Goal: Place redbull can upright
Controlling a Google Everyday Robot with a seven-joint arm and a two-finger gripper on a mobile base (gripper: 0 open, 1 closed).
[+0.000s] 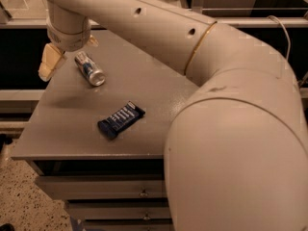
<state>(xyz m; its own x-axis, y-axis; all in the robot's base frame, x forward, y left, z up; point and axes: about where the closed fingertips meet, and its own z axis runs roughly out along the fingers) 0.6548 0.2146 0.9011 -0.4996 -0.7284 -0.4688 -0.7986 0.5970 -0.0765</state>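
Observation:
The redbull can [89, 69] is a slim silver-and-blue can lying on its side at the far left of the grey table [67, 124], its shiny end facing the front. My gripper [67, 57] hangs at the table's far left corner, just above and behind the can. It is open and empty. One cream finger [49, 61] is left of the can, over the table's edge. The tip of the other finger [92, 41] shows behind the can. The can is not touched.
A flat dark-blue snack bar wrapper [121, 119] lies near the table's middle front. My large arm [231, 129] covers the table's right side and back. Drawers [106, 191] sit below the table's front edge. Speckled floor [19, 201] is at the lower left.

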